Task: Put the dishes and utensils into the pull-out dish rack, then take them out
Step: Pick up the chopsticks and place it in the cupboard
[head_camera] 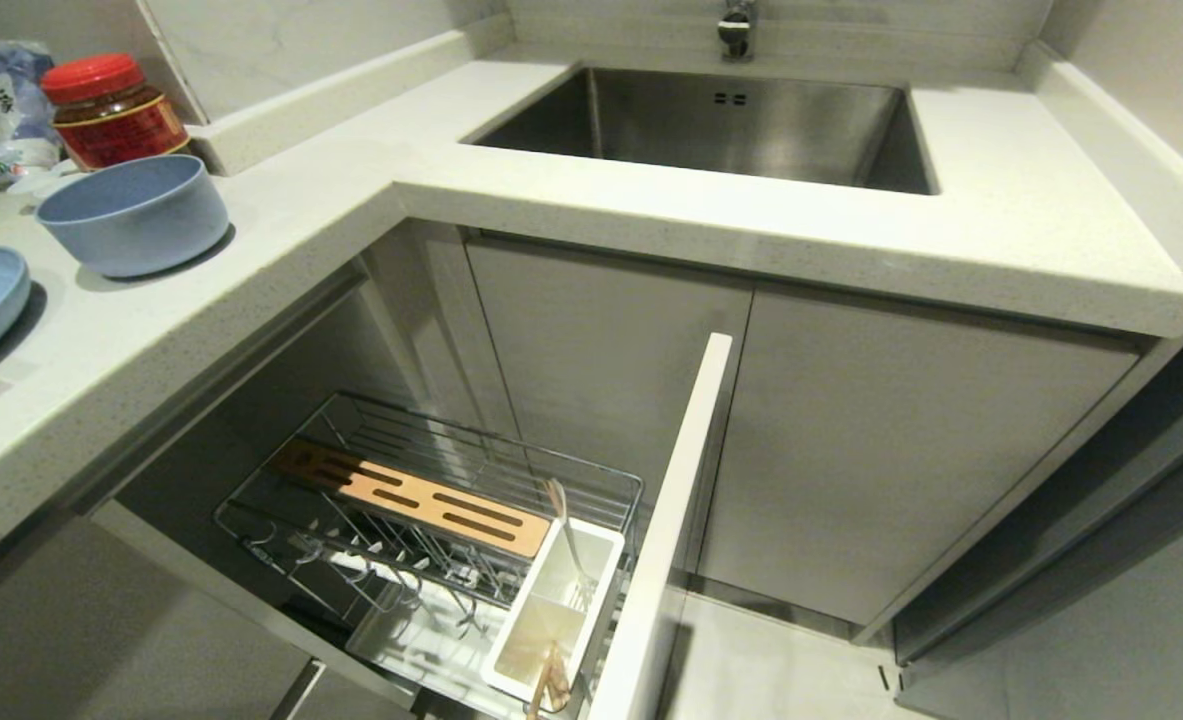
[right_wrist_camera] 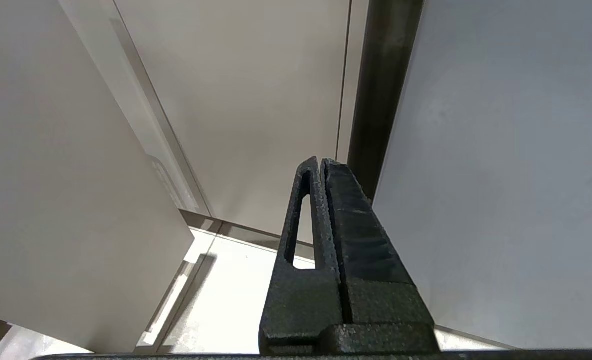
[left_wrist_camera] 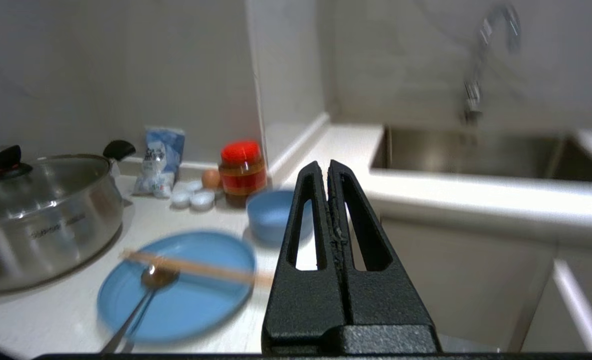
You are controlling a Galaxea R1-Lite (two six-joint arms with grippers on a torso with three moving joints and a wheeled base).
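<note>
The left gripper (left_wrist_camera: 329,172) is clenched on nothing, its two black fingers pressed together, and it points toward the bowl (left_wrist_camera: 270,215), the landmark for the rest. It hangs on the near side of that bowl, above the edge of the counter (head_camera: 281,215), touching no dish. The plate (left_wrist_camera: 178,285) lies just beside the bowl, toward the steel pot (left_wrist_camera: 40,215). Across the plate rest the chopsticks (left_wrist_camera: 190,267), and the spoon (left_wrist_camera: 148,290) lies with its head on the plate and its handle running off the near rim. Behind the bowl stands a red-lidded jar (left_wrist_camera: 242,170).

The right gripper (right_wrist_camera: 321,170) is also clenched and empty, hanging low by the cabinet doors (right_wrist_camera: 255,100), well apart from the bowl.

Below the bowl's stretch of counter, the pull-out dish rack (head_camera: 431,510) stands drawn out. Its prongs hold no plate or bowl, so loading the dishes has, by the look of it, not begun. Its white utensil box (head_camera: 551,610) does seem to hold something slim and upright; what it is cannot be told. All four items remain to be carried down, and then unloaded.

The head view shows the rack and the sink (head_camera: 721,125), but neither gripper. Only the left wrist view shows the spoon, the whole plate and the pot.
</note>
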